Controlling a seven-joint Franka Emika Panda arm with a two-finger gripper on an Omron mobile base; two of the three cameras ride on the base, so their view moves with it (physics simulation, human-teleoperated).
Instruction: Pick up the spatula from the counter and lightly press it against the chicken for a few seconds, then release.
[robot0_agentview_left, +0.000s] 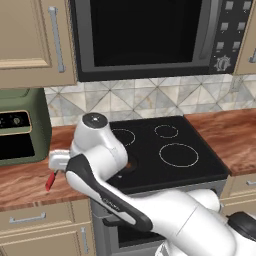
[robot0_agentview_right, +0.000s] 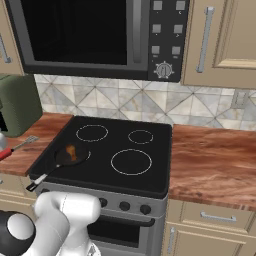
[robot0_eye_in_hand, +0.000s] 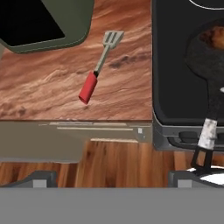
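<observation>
Wooden counter (robot0_eye_in_hand: 43, 92), with the wide-open gripper (robot0_eye_in_hand: 113, 178) best lowered over the red handle (robot0_eye_in_hand: 88, 87) of the spatula (robot0_eye_in_hand: 100, 63) at 12 o'clock in the hand view, jaws straddling it crosswise.

arm (robot0_agentview_left: 117, 202) bent leftward, claw (robot0_eye_in_hand: 114, 178) spread wide

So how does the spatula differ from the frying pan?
The spatula has a red handle; the pan has a dark one with a pale band. The spatula lies on the wooden counter, the pan on the black stovetop. The pan holds chicken; the spatula's head is bare. Both have long handles.
</observation>
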